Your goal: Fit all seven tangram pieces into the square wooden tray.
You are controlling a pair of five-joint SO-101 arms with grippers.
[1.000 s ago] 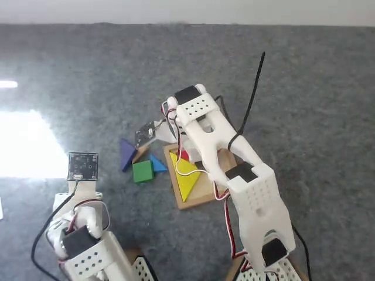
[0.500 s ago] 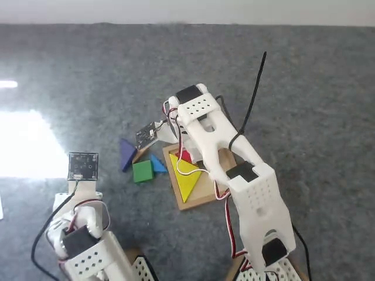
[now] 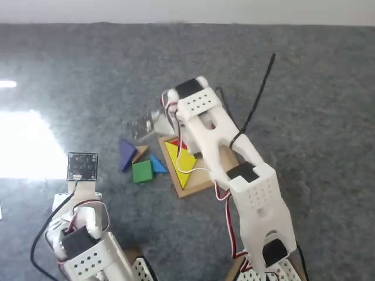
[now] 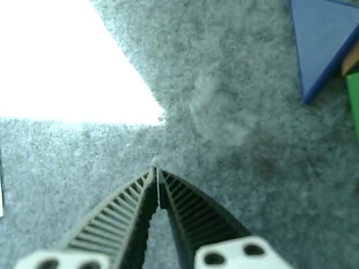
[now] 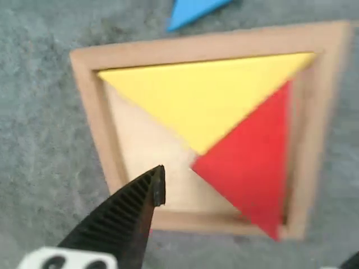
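Square wooden tray (image 3: 202,178) sits mid-tabletop, under the right arm. It holds two pieces, a large yellow triangle (image 5: 207,89) and a large red triangle (image 5: 252,174), the yellow lying flat, the red with one corner up on the rim, meeting along one edge, with the rest of the tray floor bare. The loose pieces lie just beside the tray on the side toward the tabletop's left edge: dark blue triangle (image 3: 126,153), tan piece (image 3: 139,153), green square (image 3: 142,171) and small light blue triangle (image 3: 157,164), bunched and touching. Right fingers (image 5: 137,216) hang over the tray's rim, spread wide and holding nothing. Left fingers (image 4: 185,213) are closed tip to tip and empty, over bare grey tabletop (image 4: 235,140) near the blue triangle. The pieces look like light, stiff, thin painted wood, likely slick. Best grip is probably across two opposite edges, low down. The tray looks light and may slide if nudged.
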